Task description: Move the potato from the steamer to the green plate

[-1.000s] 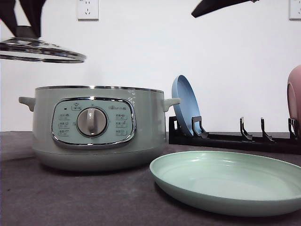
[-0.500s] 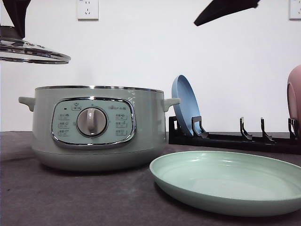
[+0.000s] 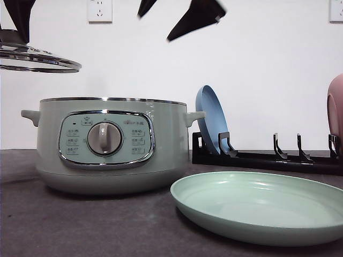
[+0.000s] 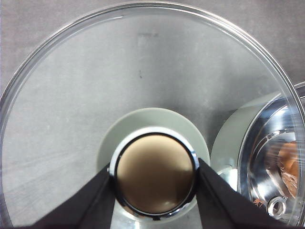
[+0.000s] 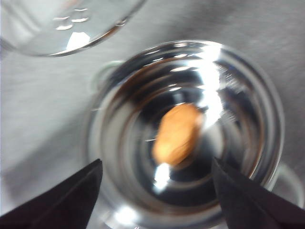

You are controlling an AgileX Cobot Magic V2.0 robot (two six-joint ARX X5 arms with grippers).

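The right tool [image 3: 177,19] has swung over the steamer [image 3: 110,144], spread wide above the potato [image 5: 177,133], apparently aligning; the left tool [image 4: 155,176] clamps the lid [image 3: 37,58] clear.

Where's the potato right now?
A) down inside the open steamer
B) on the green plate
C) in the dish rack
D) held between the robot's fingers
A: the right wrist view looks down at the potato lying at the shiny bottom of the steamer, with the right arm's open fingers above it.
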